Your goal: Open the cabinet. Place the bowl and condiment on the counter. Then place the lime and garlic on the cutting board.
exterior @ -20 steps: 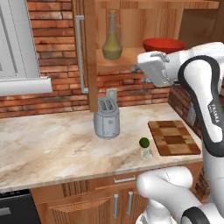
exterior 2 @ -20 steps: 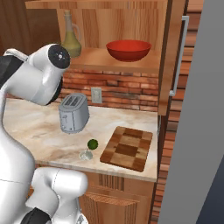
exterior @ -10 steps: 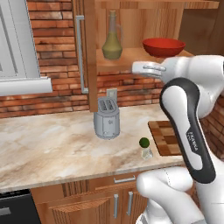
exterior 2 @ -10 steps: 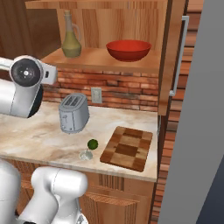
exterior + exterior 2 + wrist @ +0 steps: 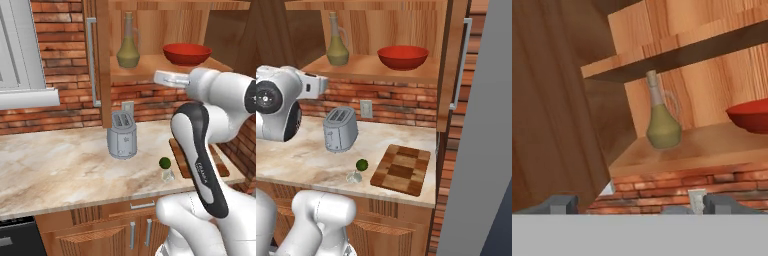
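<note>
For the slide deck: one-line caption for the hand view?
Open hand faces the olive-green glass bottle on the wooden cabinet shelf, red bowl beside it.

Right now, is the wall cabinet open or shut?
Open: the cabinet doors stand swung aside, baring the shelf with the olive-green bottle and red bowl.

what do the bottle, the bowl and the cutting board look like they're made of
The bottle looks like olive-green glass: smooth and slightly see-through, with what seems a cork stopper. The bowl is glossy red, probably glazed ceramic, though plastic is possible; it shows soft highlights. The cutting board looks like wood: light and dark brown blocks inside a dark rim, matte.
</note>
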Motion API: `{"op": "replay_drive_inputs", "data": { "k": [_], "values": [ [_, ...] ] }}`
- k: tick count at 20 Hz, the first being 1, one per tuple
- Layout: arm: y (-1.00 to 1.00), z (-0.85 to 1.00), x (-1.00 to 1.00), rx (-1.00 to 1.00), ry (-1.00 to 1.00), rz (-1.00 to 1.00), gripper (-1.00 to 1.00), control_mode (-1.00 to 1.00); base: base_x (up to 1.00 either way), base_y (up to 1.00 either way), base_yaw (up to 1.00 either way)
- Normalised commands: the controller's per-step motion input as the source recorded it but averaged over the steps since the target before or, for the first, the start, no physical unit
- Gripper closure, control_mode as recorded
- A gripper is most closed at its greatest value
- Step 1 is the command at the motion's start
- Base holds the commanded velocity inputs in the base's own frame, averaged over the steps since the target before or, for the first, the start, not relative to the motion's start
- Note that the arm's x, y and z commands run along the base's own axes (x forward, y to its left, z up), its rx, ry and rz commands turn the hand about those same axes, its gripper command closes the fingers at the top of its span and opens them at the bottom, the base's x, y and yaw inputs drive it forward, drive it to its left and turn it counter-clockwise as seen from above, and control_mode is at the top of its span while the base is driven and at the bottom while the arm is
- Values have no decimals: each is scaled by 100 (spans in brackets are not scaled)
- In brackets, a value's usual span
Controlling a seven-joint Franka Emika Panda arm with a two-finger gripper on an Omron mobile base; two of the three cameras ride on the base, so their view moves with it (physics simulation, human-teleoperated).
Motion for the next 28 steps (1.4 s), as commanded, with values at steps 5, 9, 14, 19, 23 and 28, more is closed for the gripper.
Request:
{"op": "replay_drive_inputs", "data": {
  "k": [5,9,14,19,23,28],
  "values": [
    [-59,24,0,-4,7,-20,-100,-100,0,0,0],
    [-37,29,0,-1,15,-9,-100,-100,0,0,0],
    [-3,34,0,-3,19,-5,-100,-100,0,0,0],
    [0,1,5,-5,4,0,-100,-100,0,0,0],
    [0,0,1,-1,8,0,-100,-100,0,0,0],
    [0,0,4,-4,9,0,-100,-100,0,0,0]
  ]
}}
